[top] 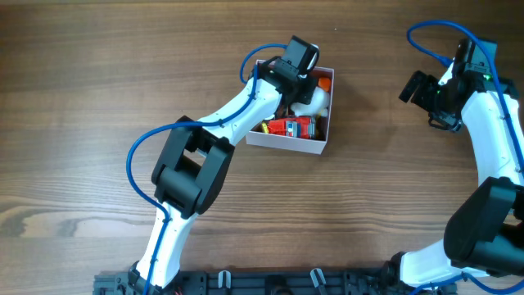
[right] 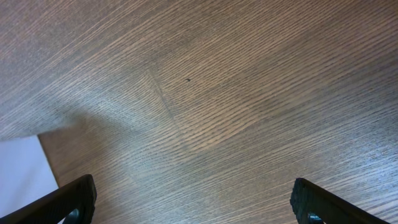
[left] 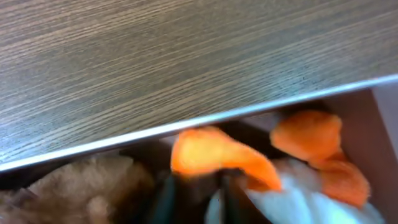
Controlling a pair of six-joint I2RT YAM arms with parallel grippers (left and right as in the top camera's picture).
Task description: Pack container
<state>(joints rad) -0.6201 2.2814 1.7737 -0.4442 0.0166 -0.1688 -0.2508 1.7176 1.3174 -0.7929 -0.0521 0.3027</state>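
The container (top: 288, 146), a square shallow box with white walls and a pink inside, stands at the table's middle back. It holds a red toy (top: 291, 126), a white plush toy with orange parts (top: 315, 100) and other toys. My left gripper (top: 296, 82) reaches down into its far side. In the left wrist view the container's rim (left: 186, 124) crosses the frame. There my left gripper's fingers (left: 196, 193) stand close together at an orange part (left: 211, 152) of the white plush (left: 298, 199). My right gripper (top: 422, 97) is open and empty over bare table, seen also in the right wrist view (right: 193, 202).
A brown plush toy (left: 87, 186) lies in the container left of my left fingers. A white patch (right: 22, 168) shows at the left edge of the right wrist view. Bare wooden table (top: 82, 98) surrounds the container.
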